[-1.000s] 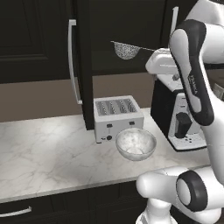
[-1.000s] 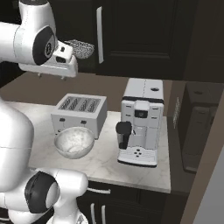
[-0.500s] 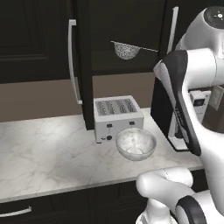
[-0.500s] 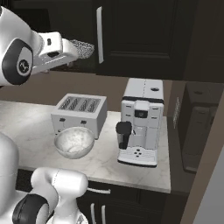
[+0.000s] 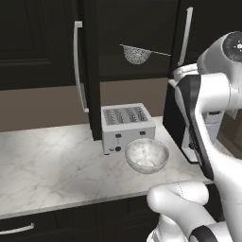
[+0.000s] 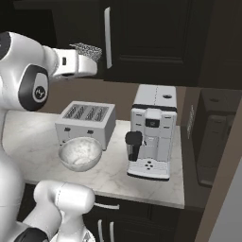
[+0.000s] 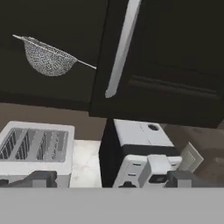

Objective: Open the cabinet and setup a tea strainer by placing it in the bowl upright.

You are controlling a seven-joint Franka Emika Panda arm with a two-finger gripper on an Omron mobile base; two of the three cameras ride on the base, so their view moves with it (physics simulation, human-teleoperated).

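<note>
An open dark cabinet point(image 5: 90, 71) is showing the tea strainer point(image 5: 137, 54) sitting inside at 12 o'clock above the toaster point(image 5: 127, 126) and bowl point(image 5: 146, 155) on the tabletop point(image 5: 47, 160), while the fingers point(image 7: 39, 178) are standing spread, pinching nothing.

A rendered home kitchen is shown. Dark panelled wall cabinets point(image 5: 42, 42) with long silver bar handles are hung above a white marbled tabletop point(image 5: 52, 165). A silver four-slot toaster point(image 5: 126, 126) and a white espresso machine point(image 6: 152, 132) are set on it, with a frosted glass bowl point(image 5: 146, 155) before the toaster. Dark drawers point(image 5: 28, 229) are fitted below.
</note>
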